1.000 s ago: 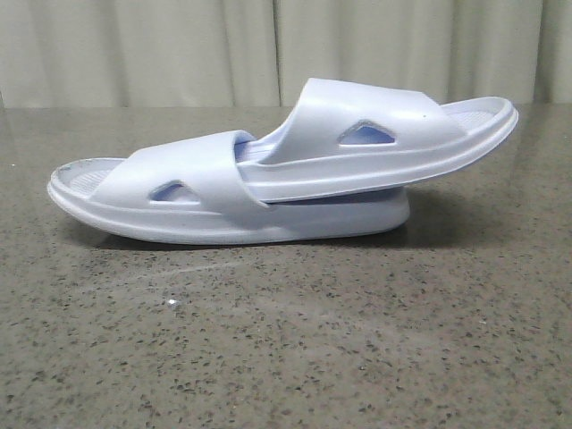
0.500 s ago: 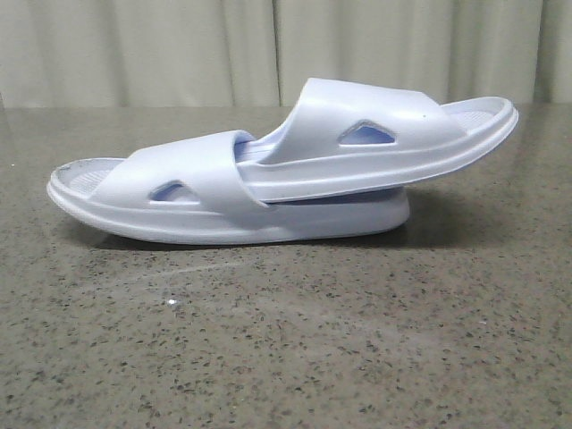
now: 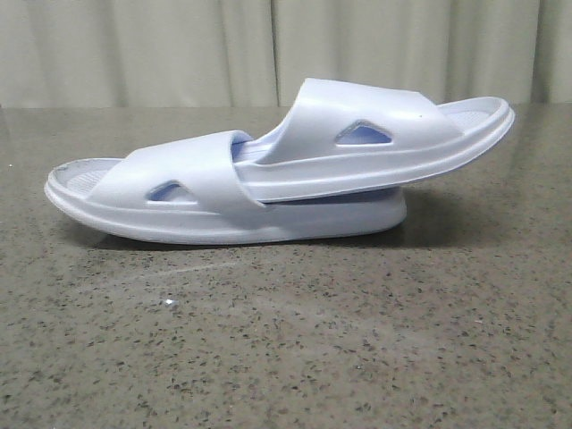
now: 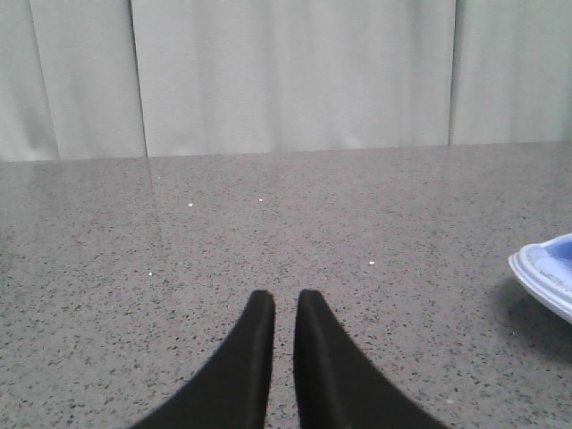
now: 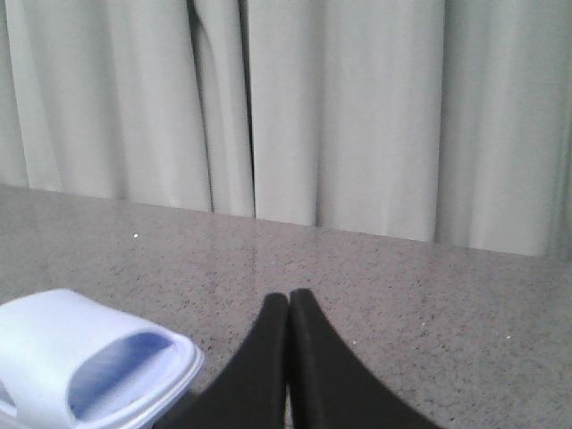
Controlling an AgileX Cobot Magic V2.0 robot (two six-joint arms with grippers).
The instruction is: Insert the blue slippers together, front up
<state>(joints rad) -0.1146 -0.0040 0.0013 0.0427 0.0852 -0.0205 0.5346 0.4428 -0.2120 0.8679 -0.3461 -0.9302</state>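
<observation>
Pale blue slippers (image 3: 268,179) lay nested at the centre of the speckled stone table (image 3: 295,349): one flat on the surface, the other pushed under its strap and tilted up toward 2 o'clock, its raised end overhanging. Grey curtains (image 3: 179,49) hung at 12 o'clock. Left gripper (image 4: 284,308) held nothing, fingers a narrow slit apart. Right gripper (image 5: 289,308) was pressed together, empty.

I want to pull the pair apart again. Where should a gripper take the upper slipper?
Probably the raised end of the upper slipper, overhanging the lower slipper at the right, coming from that side: its sole edge is clear of the table.
</observation>
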